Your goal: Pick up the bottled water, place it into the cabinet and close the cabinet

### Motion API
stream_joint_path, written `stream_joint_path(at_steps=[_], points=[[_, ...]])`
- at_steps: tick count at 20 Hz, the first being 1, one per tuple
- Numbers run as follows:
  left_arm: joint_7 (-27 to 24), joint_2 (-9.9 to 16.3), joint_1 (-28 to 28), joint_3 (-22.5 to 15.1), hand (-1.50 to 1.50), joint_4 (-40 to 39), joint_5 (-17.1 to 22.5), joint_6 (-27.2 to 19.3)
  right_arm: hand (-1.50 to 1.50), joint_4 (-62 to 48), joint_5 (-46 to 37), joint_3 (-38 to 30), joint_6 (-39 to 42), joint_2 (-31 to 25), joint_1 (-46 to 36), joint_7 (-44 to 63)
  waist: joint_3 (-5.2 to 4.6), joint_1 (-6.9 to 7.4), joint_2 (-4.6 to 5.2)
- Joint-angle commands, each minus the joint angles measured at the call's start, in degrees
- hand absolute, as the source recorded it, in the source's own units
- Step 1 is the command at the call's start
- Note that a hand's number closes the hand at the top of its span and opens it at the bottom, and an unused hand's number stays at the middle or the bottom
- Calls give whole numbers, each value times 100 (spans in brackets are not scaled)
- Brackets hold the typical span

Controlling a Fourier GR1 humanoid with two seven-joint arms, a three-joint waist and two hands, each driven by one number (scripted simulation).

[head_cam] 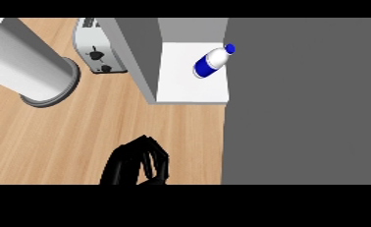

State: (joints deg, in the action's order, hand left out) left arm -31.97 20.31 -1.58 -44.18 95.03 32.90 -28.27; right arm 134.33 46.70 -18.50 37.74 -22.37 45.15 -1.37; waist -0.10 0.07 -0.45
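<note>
Already your bottled water [213, 62] lies inside the cabinet [190, 81], up and right of the hand [138, 164]. That hand hangs clenched on nothing; closing remains.

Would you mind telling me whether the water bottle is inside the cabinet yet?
Yes, inside: the bottle lies on the cabinet's white shelf, blue cap to the side, with no hand on it.

Toaster [98, 46]: set on the wooden counter [87, 132], near the back.
Grey cylinder [33, 66]: stood at the toaster's left.
</note>
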Motion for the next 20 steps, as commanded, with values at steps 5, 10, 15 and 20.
stream_joint_path(at_steps=[5,10,15,20], points=[[-344,1171,909,573,150,750,264,571,150,1516,-686,383,544,-57,412,288,-13,-52,-33],[-262,1734,1153,1197,-150,1225,782,1016,150,1777,-622,390,445,-75,283,208,-30,-62,-41],[-468,2075,1552,1638,-150,1355,1001,1241,150,1908,-819,843,704,-99,259,311,-42,-63,-60],[-435,2553,1923,2176,-150,1719,1330,1419,150,1804,-980,1167,721,-273,-97,494,-46,100,-80]])
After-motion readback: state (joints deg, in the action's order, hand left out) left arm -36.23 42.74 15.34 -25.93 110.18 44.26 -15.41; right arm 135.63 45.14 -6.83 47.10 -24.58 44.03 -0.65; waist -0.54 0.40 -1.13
